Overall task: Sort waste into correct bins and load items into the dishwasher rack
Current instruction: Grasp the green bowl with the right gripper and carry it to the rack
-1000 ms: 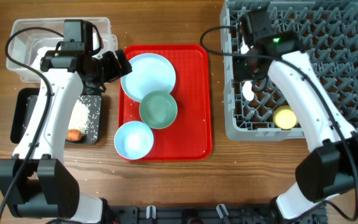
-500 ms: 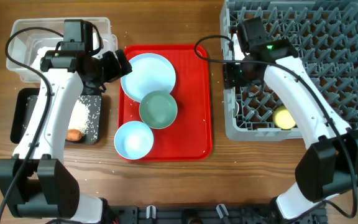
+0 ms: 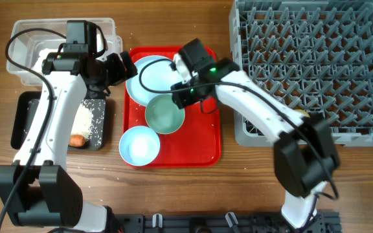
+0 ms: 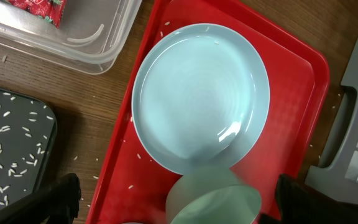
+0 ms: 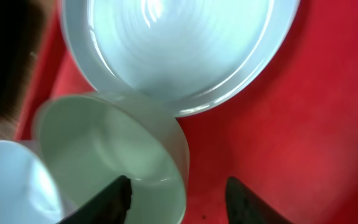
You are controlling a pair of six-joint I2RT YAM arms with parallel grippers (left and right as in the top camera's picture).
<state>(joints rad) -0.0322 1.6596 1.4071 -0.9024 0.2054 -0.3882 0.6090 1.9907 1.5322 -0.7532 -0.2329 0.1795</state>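
From overhead we see the red tray in the middle of the view. It carries the light blue plate at its 12 o'clock, the pale green bowl touching the plate's 6 o'clock edge, and the light blue bowl at its 7 o'clock. The right gripper hangs over the green bowl's 1 to 2 o'clock rim, beside bare red tray, and the left gripper sits at the plate's 9 o'clock edge. The clear tub lies at 10 o'clock of the view. Just below it is the black tray, holding rice and the carrot, and the dishwasher rack fills 2 o'clock. In the left wrist view the plate lies centred beneath the camera, with the green bowl at 6 o'clock and the red wrapper inside the tub at 11 o'clock. The left fingers are spread wide at the bottom corners, gripping nothing. In the right wrist view the right fingers stand apart astride the green bowl's rim, one tip over its hollow and the other over bare red tray. We cannot tell whether either tip touches the bowl, and nothing is clamped between them.
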